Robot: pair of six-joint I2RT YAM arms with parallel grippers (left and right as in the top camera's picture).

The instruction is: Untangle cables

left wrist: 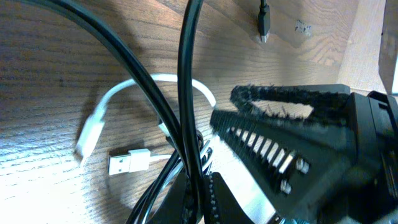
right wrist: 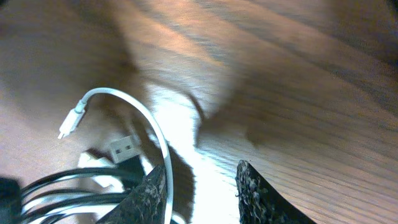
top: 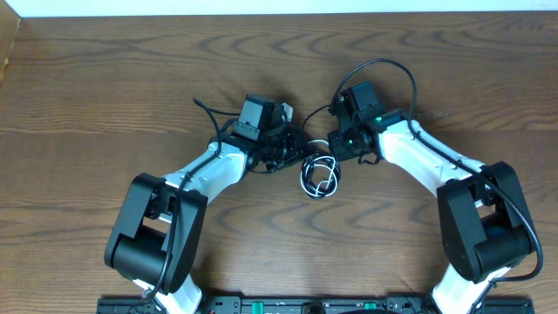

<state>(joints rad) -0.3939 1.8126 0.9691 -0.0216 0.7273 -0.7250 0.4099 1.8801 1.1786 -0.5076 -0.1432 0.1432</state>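
cables tangled in loop on brown wood-grain table

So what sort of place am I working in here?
Probably a robotics lab bench: a wood-grain tabletop, the left arm and right arm mounted at its near edge, and a tangle of black and white cables.

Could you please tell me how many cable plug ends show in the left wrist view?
3: a small white plug at left, a white USB plug lower beside it, a black plug at the top edge. Another may be hidden.
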